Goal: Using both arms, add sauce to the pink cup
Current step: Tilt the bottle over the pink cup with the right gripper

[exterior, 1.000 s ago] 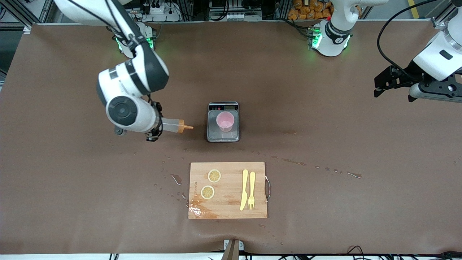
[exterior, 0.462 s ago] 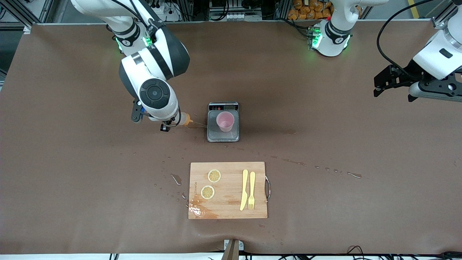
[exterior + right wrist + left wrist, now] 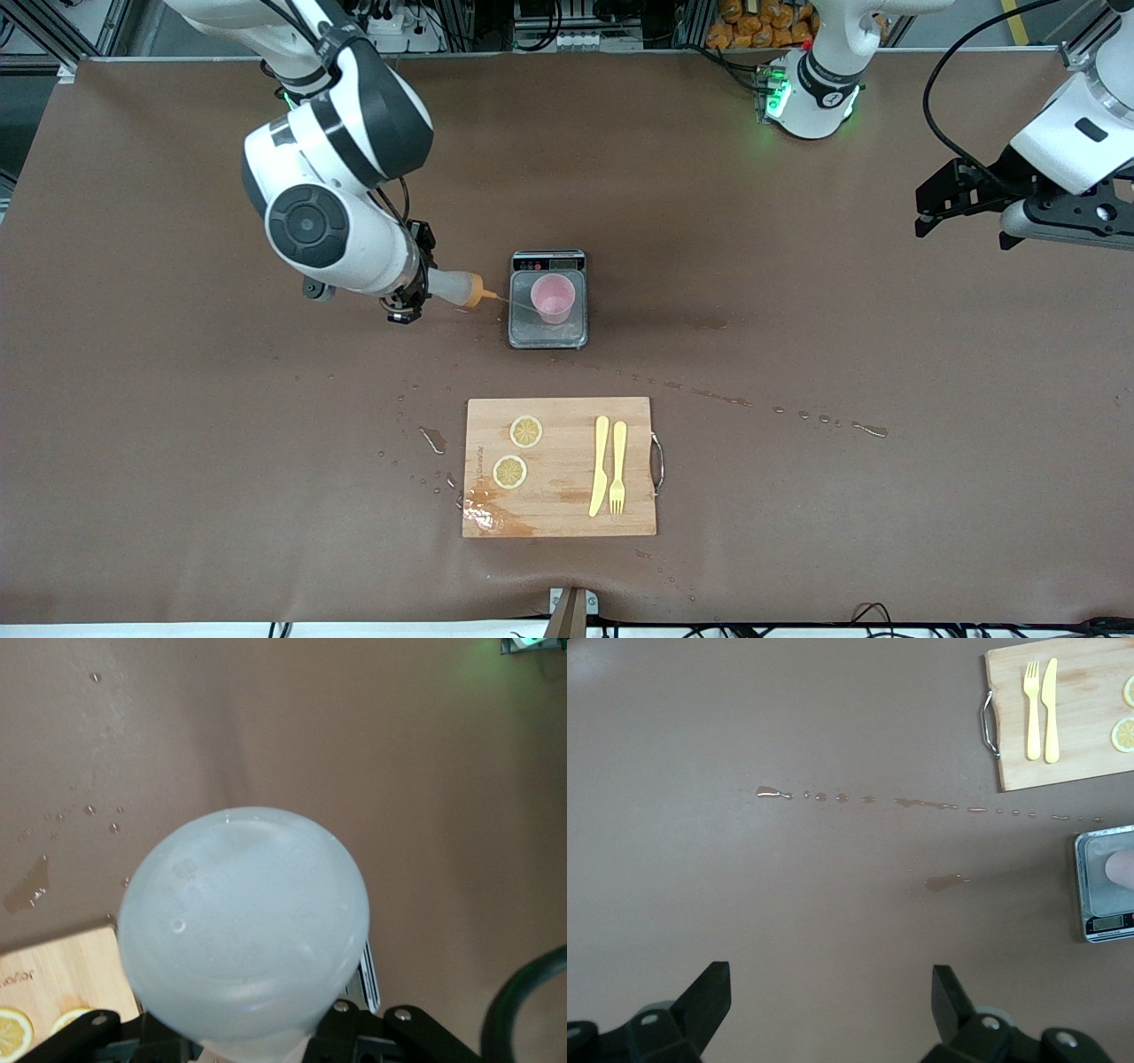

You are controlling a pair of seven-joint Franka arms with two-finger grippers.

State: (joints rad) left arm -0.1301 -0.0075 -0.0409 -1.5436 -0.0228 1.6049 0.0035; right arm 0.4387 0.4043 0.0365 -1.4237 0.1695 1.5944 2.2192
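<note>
Whitish sauce (image 3: 454, 287) clamped in right pincer (image 3: 409, 295)

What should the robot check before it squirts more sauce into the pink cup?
1. Bottle held: ok. The right gripper is shut on the sauce bottle.
2. Nozzle aimed: ok. The bottle is upside down, tip toward the pink cup.
3. Sauce landing inside the cup: cannot tell. A thin stream reaches toward it.
4. Cup upright on the scale: ok.
5. Table dry: not ok. A trail of drops lies near the scale.
6. Left gripper out of the way: ok. It waits, open, over the left arm's end of the table.
</note>
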